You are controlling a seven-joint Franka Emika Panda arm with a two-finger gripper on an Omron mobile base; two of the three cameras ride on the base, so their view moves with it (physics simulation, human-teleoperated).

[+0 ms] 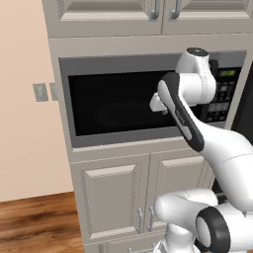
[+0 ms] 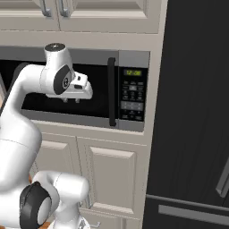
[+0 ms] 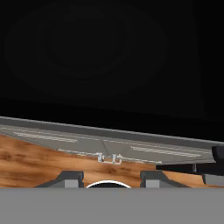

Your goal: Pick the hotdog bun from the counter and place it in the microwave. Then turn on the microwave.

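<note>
Pale grey cabinets (image 1: 113, 197) frame the microwave (image 1: 118, 101), whose black glass door is closed. I see the gripper (image 2: 71, 100) just before that door, left of its bar handle (image 2: 111, 91); nothing sits between its fingers, and I cannot tell how wide they stand.

Microwave (image 1: 118, 106): wide, grey-framed, built into pale cabinetry above two cabinet doors. Black glass door shut. Black vertical bar handle (image 2: 111, 91) at door's right edge; dark keypad (image 2: 132, 96) with green display (image 2: 133, 72) just right of handle. Interior dark, contents indiscernible.
</note>
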